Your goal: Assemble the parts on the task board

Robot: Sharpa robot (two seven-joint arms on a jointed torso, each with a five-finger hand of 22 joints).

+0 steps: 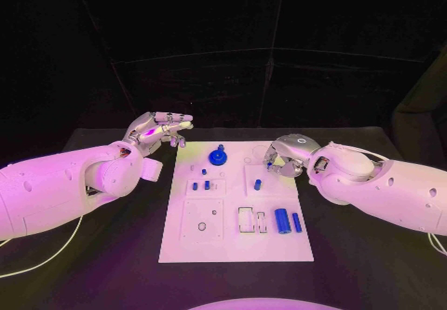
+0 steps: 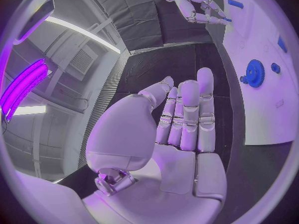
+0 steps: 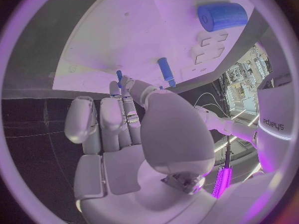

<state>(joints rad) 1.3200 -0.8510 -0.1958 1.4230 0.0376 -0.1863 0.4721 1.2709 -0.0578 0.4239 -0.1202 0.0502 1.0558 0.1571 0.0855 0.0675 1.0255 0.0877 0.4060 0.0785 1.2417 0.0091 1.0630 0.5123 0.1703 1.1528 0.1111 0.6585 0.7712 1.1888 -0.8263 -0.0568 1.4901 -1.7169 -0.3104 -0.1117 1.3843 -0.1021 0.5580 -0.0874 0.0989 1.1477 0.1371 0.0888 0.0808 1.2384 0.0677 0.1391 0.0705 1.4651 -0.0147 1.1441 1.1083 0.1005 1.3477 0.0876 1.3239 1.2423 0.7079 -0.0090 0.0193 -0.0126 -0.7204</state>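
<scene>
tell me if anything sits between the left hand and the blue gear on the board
Nothing visible does. The left hand hangs off the task board's far left corner, holding nothing, and only bare white board lies between it and the blue gear.

Dim room with black surroundings; magenta light washes the task board (image 1: 235, 200) and both arms; a glowing strip lamp (image 2: 25, 84) shines in the left wrist view; fisheye views bend edges.
</scene>
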